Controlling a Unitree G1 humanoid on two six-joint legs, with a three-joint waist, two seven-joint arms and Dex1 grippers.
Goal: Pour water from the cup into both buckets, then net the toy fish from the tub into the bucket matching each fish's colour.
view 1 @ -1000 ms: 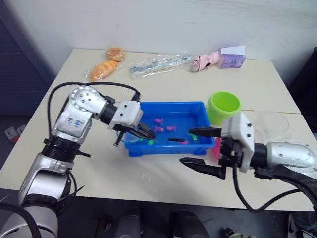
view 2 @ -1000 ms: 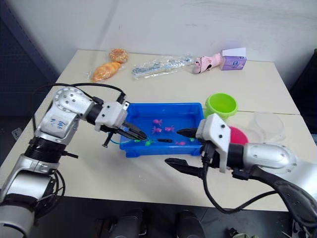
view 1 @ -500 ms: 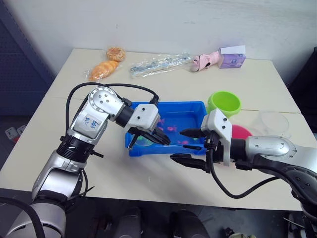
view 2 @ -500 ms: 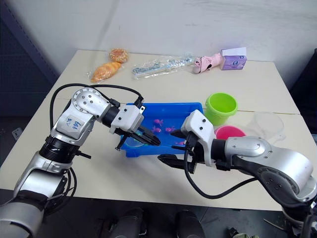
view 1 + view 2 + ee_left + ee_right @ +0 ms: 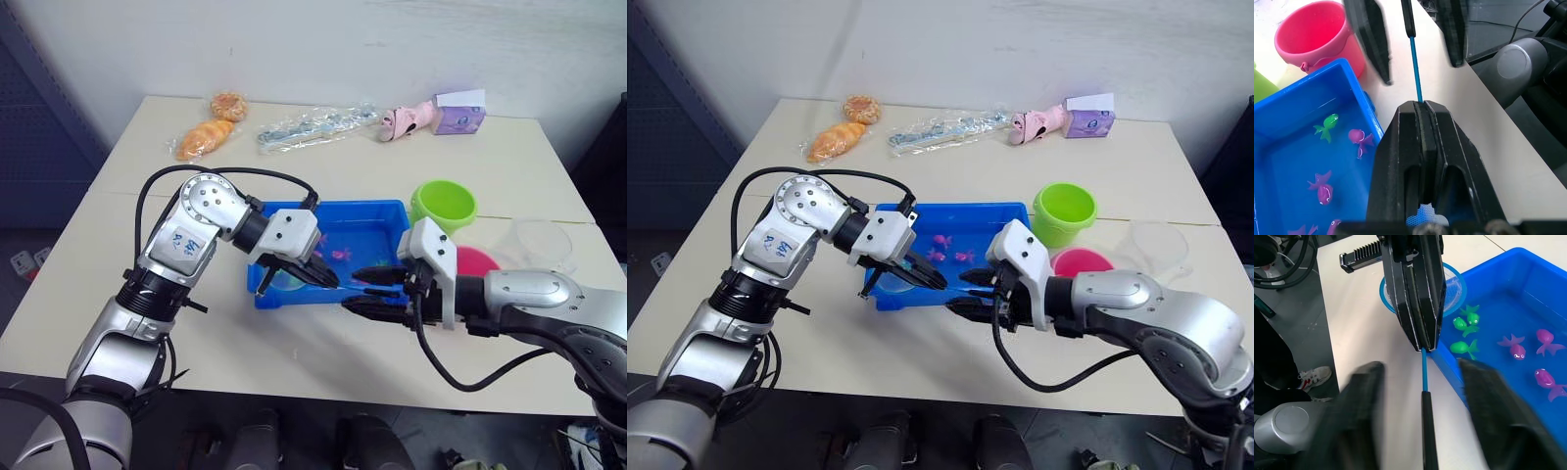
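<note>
The blue tub (image 5: 338,207) holds water and several small pink fish (image 5: 1516,348) and green fish (image 5: 1462,346). My left gripper (image 5: 318,276) is shut on the net's thin handle (image 5: 1424,377) at the tub's near rim. The net's blue hoop (image 5: 1452,281) lies behind it, by the tub's left corner. My right gripper (image 5: 367,291) faces the left one from the right. It is open, with a finger on either side of the handle's dark end and a gap on both sides. To the tub's right stand the green bucket (image 5: 443,208), the pink bucket (image 5: 477,260) and the clear cup (image 5: 542,245).
Along the table's far side lie two bread-like items (image 5: 206,137), a clear plastic bag (image 5: 313,125), a pink toy (image 5: 407,119) and a purple box (image 5: 458,116). The table's front edge runs well below both grippers and nearer to me.
My left arm carried the net rightward along the tub's front. My right gripper moved in from the right, and its fingers have drawn much closer together around the handle's end.
</note>
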